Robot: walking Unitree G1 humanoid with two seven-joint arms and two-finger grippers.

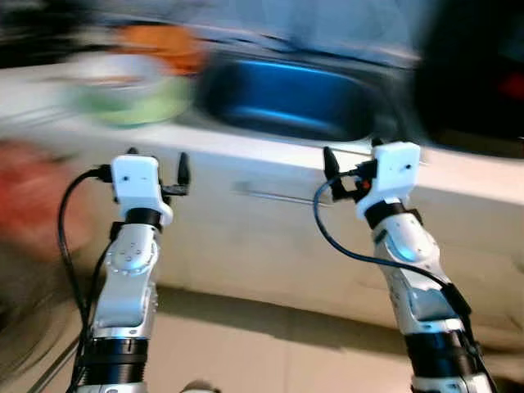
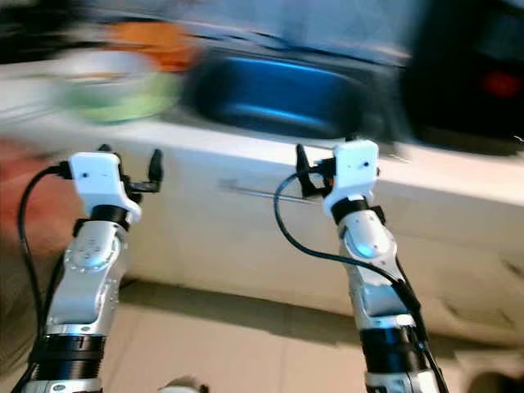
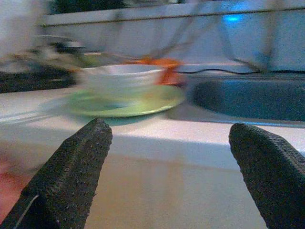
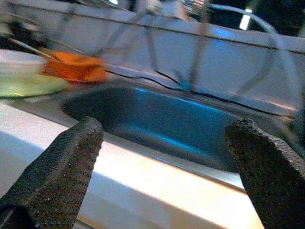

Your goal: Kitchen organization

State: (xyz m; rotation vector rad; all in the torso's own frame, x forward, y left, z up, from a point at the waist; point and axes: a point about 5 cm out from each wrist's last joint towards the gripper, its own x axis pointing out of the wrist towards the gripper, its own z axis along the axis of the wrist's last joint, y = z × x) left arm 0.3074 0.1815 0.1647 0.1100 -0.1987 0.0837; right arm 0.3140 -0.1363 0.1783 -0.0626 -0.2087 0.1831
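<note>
The picture is blurred. A white bowl (image 3: pixel 124 81) sits on a green plate (image 3: pixel 143 102) on the white counter (image 1: pixel 246 151), left of a dark blue sink (image 1: pixel 286 102). Something orange (image 4: pixel 76 69) lies behind the plate. Both arms are raised in front of the counter's front face, the grippers a little above its edge. My left gripper (image 1: pixel 157 164) is open and empty, facing the plate and bowl. My right gripper (image 1: pixel 352 155) is open and empty too, facing the sink (image 4: pixel 167 124).
A metal drawer handle (image 1: pixel 274 195) runs along the cabinet front between the two arms. A dark bulky shape (image 1: pixel 483 74) stands on the counter at the right. A red blur (image 1: pixel 33 196) is at the left. A dark cable runs behind the sink.
</note>
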